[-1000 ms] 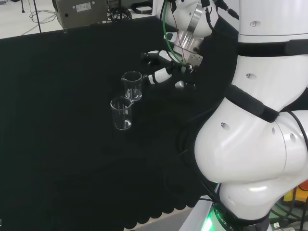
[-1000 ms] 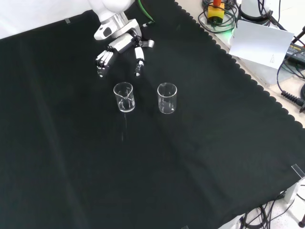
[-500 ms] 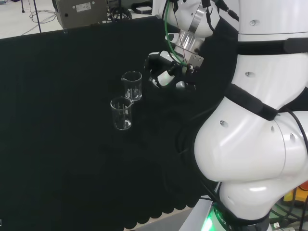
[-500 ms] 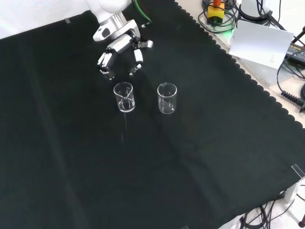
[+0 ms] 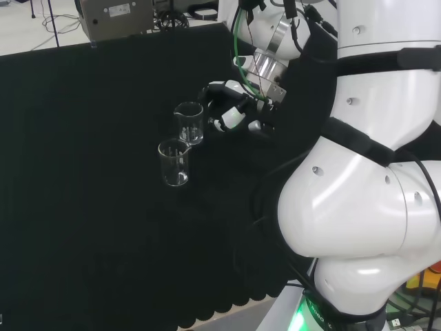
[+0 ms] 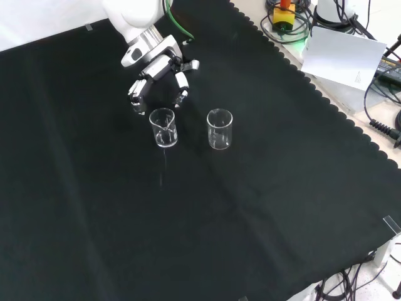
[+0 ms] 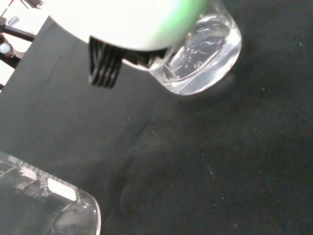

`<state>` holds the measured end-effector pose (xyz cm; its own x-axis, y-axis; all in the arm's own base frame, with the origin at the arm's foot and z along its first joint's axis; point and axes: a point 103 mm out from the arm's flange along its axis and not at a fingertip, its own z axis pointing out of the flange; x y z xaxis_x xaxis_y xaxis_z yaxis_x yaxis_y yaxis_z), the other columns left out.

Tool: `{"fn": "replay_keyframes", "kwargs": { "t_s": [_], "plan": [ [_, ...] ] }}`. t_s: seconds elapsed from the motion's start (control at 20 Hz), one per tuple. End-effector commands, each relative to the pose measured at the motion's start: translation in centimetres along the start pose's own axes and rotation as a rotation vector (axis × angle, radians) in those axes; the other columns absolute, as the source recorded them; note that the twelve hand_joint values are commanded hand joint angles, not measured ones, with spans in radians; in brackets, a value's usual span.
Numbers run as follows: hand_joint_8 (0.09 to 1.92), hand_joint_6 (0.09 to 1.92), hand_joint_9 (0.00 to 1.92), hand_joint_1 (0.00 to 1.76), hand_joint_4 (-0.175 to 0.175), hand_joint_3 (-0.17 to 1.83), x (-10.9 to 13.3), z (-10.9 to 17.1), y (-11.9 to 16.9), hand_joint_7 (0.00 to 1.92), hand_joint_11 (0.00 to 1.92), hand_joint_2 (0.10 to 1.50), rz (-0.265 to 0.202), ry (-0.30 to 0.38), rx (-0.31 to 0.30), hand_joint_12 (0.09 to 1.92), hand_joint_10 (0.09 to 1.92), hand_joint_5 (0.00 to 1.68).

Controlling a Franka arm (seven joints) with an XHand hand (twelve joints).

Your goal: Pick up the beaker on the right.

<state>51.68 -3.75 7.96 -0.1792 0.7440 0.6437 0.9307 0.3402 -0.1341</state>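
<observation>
Glass beaker (image 6: 163, 127) now sits just beyond your hand (image 6: 158, 83), whose fingers (image 6: 182, 80) have advanced, half-curled and apart, holding nothing, so grasp comes next.

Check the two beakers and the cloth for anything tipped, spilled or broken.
Nothing stands out. Both beakers stand upright on the black cloth: one just below the hand in the front view, the other to its right. No spill or crack shows. The hand, fingers partly curled, holds neither.
</observation>
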Motion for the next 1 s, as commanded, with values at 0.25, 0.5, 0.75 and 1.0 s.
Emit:
{"fn": "replay_keyframes", "kwargs": {
  "t_s": [0.25, 0.5, 0.75, 1.0],
  "plan": [
    [0.8, 0.2, 0.37, 0.96, -0.095, 0.75, 0.2, 1.4, 0.9, 0.15, 0.09, 0.44, -0.046, 0.094, 0.019, 1.41, 0.74, 0.26],
    [0.79, 0.13, 0.37, 0.94, -0.094, 0.71, 0.3, 2.3, 1.6, 0.15, 0.08, 0.45, -0.063, 0.143, 0.028, 1.42, 0.73, 0.27],
    [0.79, 0.11, 0.41, 0.92, -0.092, 0.68, -0.5, 2.5, 2.3, 0.22, 0.1, 0.47, -0.063, 0.223, -0.026, 1.41, 0.72, 0.32],
    [0.78, 0.13, 0.48, 0.93, -0.086, 0.65, -2.0, 2.3, 2.7, 0.33, 0.14, 0.48, -0.069, 0.249, -0.035, 1.4, 0.7, 0.4]
  ]
}}
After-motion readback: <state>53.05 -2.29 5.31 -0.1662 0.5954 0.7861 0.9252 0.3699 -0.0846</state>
